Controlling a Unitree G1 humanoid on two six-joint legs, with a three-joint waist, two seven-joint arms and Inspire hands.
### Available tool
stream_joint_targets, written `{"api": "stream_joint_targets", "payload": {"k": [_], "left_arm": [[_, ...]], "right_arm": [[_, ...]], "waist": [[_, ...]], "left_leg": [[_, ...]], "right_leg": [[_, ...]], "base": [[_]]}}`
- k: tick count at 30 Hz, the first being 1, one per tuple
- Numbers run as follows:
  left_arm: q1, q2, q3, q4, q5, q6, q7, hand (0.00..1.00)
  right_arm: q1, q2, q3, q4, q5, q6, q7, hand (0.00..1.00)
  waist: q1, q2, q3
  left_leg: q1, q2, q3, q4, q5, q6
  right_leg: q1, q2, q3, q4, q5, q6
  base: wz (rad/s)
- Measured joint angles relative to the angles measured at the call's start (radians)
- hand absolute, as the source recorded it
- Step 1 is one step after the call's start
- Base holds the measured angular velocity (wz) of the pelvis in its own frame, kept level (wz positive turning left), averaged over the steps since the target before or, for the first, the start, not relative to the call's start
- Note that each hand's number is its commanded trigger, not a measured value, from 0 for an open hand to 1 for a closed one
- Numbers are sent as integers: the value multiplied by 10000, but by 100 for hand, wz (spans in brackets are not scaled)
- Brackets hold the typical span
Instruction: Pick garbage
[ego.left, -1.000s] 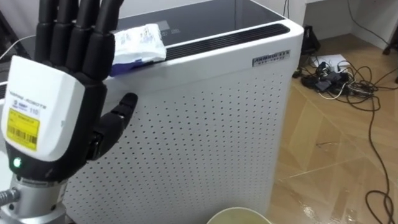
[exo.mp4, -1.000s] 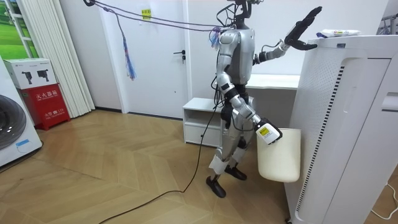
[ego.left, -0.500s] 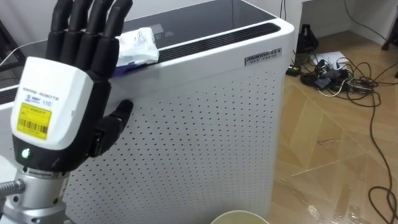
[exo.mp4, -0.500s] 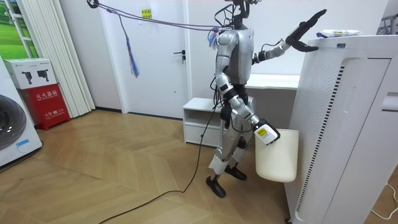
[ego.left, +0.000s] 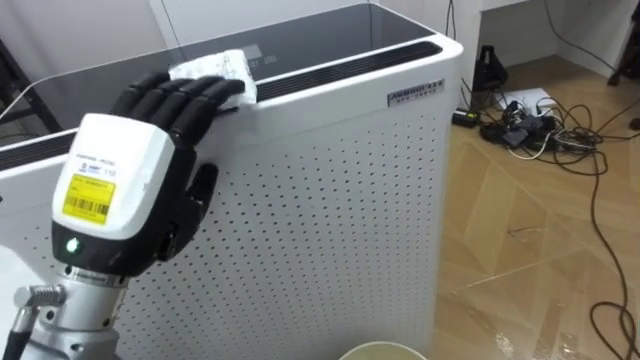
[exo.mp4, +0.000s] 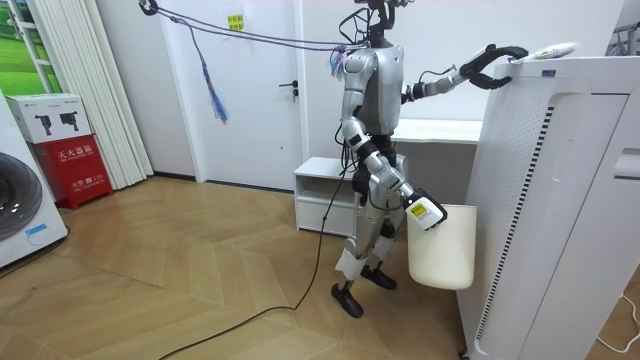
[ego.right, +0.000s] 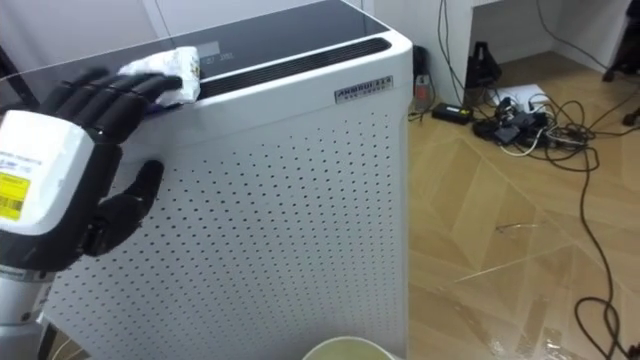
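A crumpled white wrapper (ego.left: 215, 70) lies on the near top edge of a tall white perforated air purifier (ego.left: 330, 200). My left hand (ego.left: 120, 190) is raised against the purifier's side, its fingers curled over the top edge onto the wrapper's near end, thumb against the perforated wall. In the room view the wrapper (exo.mp4: 552, 48) sticks out beyond the left hand (exo.mp4: 493, 56). My right hand (exo.mp4: 425, 212) hangs low and holds a cream bin (exo.mp4: 440, 250) by its rim; the bin's rim (ego.left: 385, 352) shows at the bottom of the eye views.
I stand close to the purifier (exo.mp4: 560, 200). A tangle of cables and adapters (ego.left: 540, 125) lies on the wooden floor to the right. Behind me are a low white shelf (exo.mp4: 320, 190), a door, a red box (exo.mp4: 75, 165) and a washing machine (exo.mp4: 20, 200).
The left hand's fingers, straight and raised a second ago, have bent down over the purifier's edge onto the wrapper. The bin has swung slightly.
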Motion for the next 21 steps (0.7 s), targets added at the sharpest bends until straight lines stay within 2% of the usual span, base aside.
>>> {"api": "stream_joint_targets", "payload": {"k": [5, 8, 21], "left_arm": [[-617, -143, -14, 162, -284, 347, -125, 100], [-738, -148, -9, 158, -342, 507, -166, 100], [-764, -151, -10, 42, -348, 625, -185, 100]], "right_arm": [[-5, -6, -96, -23, 1, 230, -69, 100], [-6, -24, -100, -23, -6, 245, -88, 100], [-25, -23, -104, -54, -6, 521, -122, 100]], "waist": [[5, 50, -19], [0, 57, -25], [9, 47, -28]], "left_leg": [[5, 16, 60, -70, 72, -19], [8, 24, 152, -100, 81, -14], [34, 16, 185, -236, 156, -11]], "right_leg": [[-111, 2, 114, 84, -6, -7], [-160, 7, 230, 85, -10, -14], [-216, -15, 264, 93, -18, -20]], "base": [[-3], [-9], [0]]}}
